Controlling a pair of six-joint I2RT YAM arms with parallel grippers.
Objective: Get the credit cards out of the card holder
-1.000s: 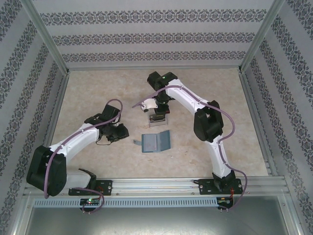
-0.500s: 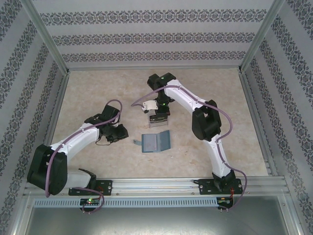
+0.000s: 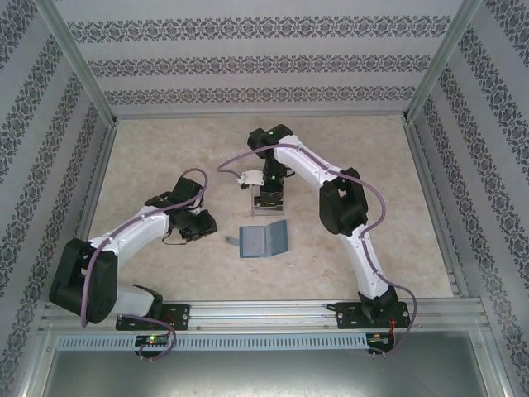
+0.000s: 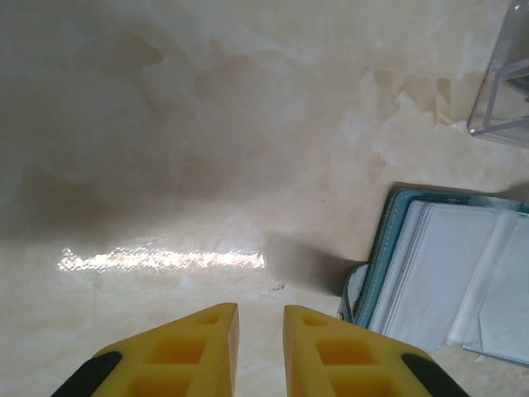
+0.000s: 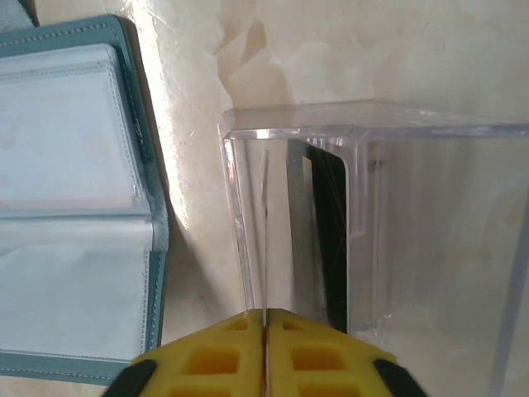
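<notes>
Card holder (image 3: 263,240) lies spread open on the table (image 3: 165,157), pale sleeves facing up, between the two arms. Over on its left, the left jaws sit low above the table, slightly parted with nothing between them (the holder's small tab is near their right tip). Beyond the holder, the right jaws point into a clear stand (image 5: 372,165), clenched on a thin pale edge that looks like a credit card (image 5: 265,248) seen edge-on. A dark-banded card (image 5: 331,240) stands inside that stand, and the holder lies just in front of it.
</notes>
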